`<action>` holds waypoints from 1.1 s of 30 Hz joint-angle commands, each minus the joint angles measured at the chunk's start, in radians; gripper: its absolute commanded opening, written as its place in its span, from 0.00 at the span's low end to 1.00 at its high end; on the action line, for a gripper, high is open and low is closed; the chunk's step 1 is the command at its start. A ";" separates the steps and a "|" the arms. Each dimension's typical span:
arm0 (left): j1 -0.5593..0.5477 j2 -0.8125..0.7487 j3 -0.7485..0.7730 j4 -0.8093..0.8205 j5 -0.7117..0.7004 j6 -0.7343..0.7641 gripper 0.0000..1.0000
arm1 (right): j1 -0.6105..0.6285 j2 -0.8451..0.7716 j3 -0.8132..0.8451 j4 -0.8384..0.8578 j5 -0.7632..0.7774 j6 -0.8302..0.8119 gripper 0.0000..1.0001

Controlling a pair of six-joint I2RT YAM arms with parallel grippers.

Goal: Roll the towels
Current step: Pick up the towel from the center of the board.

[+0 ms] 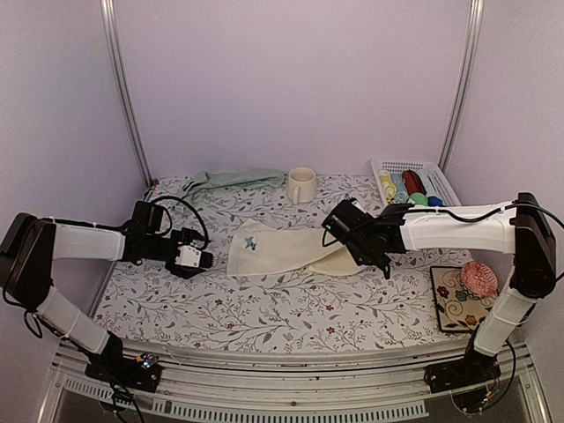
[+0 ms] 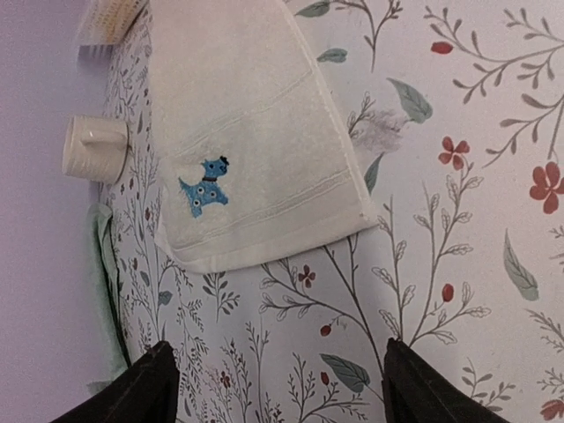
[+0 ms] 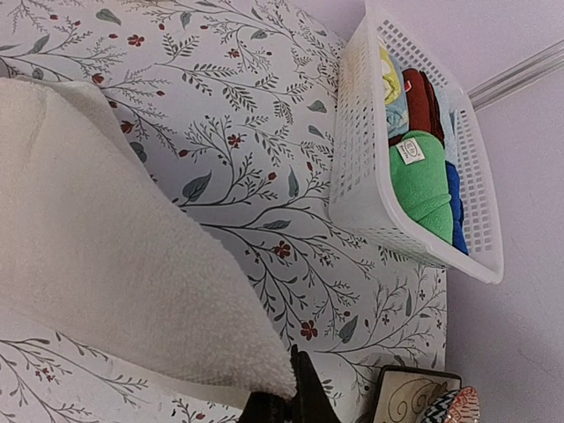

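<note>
Cream terry towel (image 1: 273,249), blue embroidered dog: lies central, right end raised. Right gripper (image 1: 381,263): pinched shut on that end. Left gripper (image 1: 204,261): spread wide, empty, just left of towel. Pale sage-green towel (image 1: 233,179): crumpled at back. Advice: bring raised end over squarely, edges aligned.

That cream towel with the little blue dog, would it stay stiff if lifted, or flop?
Probably floppy: the cream towel drapes and folds where the right pincer pinches its corner. Its fluffy pile suggests it is light and grippy, so a push would likely bunch it rather than slide it.
</note>
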 commanded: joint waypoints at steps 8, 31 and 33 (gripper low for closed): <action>-0.225 0.108 -0.028 0.087 -0.223 0.158 0.73 | -0.005 -0.013 -0.048 0.053 -0.021 -0.007 0.03; -0.307 0.354 0.113 -0.008 -0.394 0.179 0.23 | -0.003 -0.049 -0.074 0.086 -0.025 -0.026 0.03; -0.309 0.364 0.124 -0.019 -0.401 0.176 0.20 | -0.004 -0.048 -0.074 0.088 -0.025 -0.027 0.03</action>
